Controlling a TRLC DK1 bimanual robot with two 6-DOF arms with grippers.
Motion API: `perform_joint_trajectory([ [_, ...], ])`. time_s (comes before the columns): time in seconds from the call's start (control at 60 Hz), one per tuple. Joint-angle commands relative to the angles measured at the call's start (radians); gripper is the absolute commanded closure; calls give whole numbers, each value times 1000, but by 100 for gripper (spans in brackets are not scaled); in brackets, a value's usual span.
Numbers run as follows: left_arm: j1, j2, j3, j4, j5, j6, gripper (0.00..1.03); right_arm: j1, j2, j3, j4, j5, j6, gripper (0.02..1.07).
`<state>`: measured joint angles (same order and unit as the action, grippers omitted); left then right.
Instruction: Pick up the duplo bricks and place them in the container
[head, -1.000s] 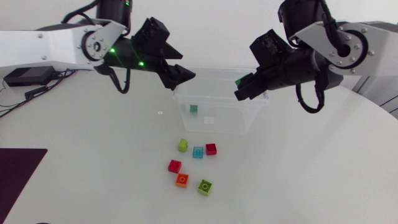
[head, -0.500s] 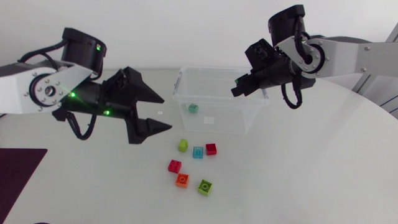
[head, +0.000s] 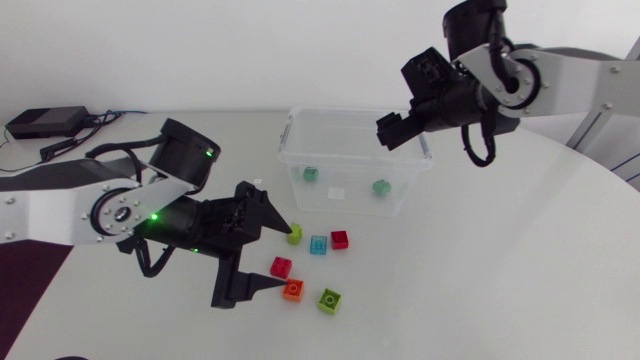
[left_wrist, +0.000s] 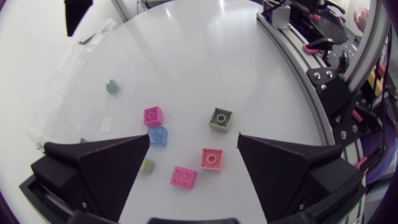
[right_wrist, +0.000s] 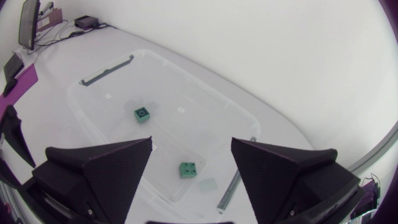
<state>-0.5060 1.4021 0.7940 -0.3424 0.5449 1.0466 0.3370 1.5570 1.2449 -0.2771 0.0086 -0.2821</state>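
Observation:
Several duplo bricks lie loose in front of the clear container (head: 292, 150): a lime one (head: 294, 234), a light blue one (head: 318, 244), a red one (head: 339, 239), a magenta one (head: 281, 267), an orange one (head: 292, 290) and a green one (head: 329, 299). My left gripper (head: 280, 257) hovers low over them, open; the left wrist view has the orange brick (left_wrist: 212, 158) and magenta brick (left_wrist: 183, 177) between its fingers, untouched. My right gripper (head: 405, 140) hangs open and empty above the container's right end. Two green bricks (right_wrist: 142, 114) (right_wrist: 188, 169) rest on the container floor.
A dark mat (head: 15, 285) lies at the table's left edge. The table's curved edge (left_wrist: 292, 93) runs close beyond the loose bricks in the left wrist view. Bare tabletop spreads to the right of the container.
My right gripper has opened and its green brick now lies in the container. My left arm swung from beside the container down to the loose bricks, staying open.

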Motion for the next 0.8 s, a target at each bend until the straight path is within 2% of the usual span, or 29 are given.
perform_joint_trajectory([
  [0.0,-16,63,-35,-10,6,69,4,34,-89,-61,-30,7,-19,9],
  [0.383,-17,284,24,-9,-20,132,6,200,-336,-283,-145,7,-20,10],
  [0.65,-31,377,76,2,-28,135,6,295,-382,-456,-132,5,14,10],
  [0.783,-34,416,103,3,-30,130,10,358,-357,-521,-103,7,41,10],
])
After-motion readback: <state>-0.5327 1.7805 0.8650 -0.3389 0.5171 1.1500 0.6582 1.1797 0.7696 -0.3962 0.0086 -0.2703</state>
